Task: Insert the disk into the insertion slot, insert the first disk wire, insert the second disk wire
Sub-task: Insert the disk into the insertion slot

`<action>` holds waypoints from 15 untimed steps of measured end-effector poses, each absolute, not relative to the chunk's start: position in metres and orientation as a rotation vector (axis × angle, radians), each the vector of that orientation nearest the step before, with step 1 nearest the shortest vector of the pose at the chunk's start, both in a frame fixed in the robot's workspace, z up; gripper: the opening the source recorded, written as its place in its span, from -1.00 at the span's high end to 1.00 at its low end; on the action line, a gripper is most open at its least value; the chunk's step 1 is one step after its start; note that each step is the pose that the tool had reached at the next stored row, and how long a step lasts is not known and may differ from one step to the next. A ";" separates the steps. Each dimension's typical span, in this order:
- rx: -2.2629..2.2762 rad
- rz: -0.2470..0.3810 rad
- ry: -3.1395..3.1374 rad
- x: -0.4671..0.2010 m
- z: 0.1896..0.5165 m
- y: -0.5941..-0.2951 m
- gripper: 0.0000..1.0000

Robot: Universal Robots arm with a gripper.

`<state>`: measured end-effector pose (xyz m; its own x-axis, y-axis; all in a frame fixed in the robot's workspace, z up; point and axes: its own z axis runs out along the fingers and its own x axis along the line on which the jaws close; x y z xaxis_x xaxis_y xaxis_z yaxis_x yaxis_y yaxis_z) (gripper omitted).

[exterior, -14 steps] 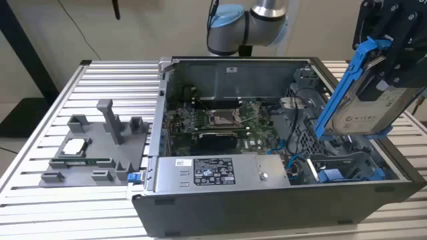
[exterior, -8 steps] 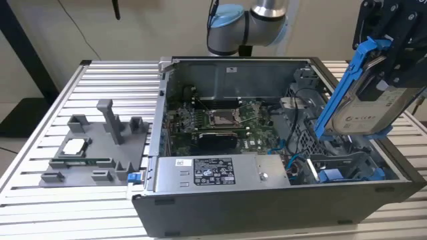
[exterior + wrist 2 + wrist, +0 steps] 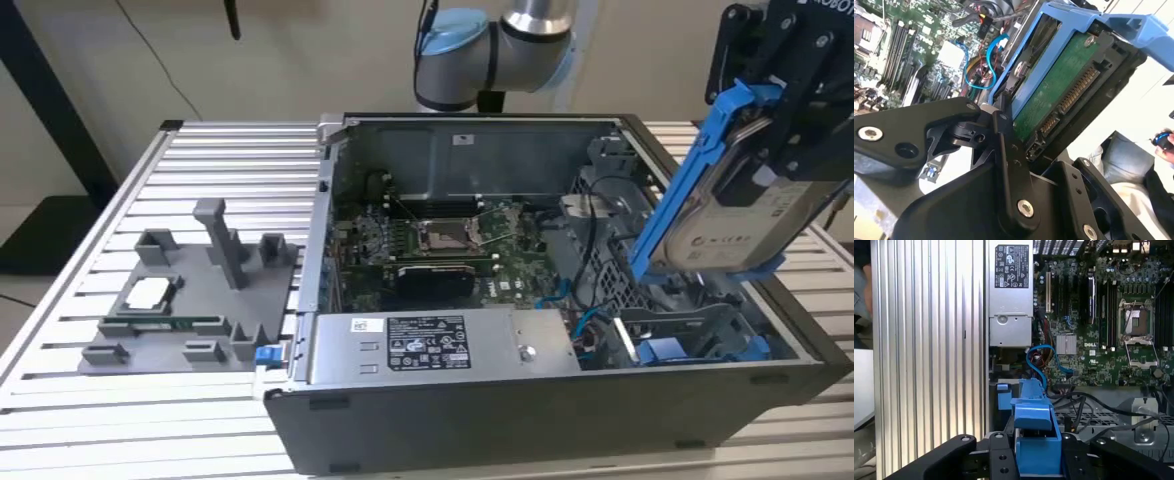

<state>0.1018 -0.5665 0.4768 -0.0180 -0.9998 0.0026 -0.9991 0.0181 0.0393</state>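
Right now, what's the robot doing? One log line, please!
pincer: shut on disk | disk: tilted, held above open computer case | step: disk not inserted yet

The power supply (image 3: 534, 345) by the case's (image 3: 534, 425) front wall carries a black sticker (image 3: 427, 345) with white print and symbols, and a white barcode label (image 3: 363, 325) beside it. Neither is legible. The disk's (image 3: 767, 195) white label (image 3: 727, 230) shows faint grey marks. The motherboard (image 3: 1104, 360) bears small white lettering.
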 end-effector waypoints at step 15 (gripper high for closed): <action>2.180 -0.041 -2.220 0.104 0.464 -0.569 0.34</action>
<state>0.1042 -0.5687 0.4644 -0.0181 -0.9998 0.0025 -0.9991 0.0182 0.0393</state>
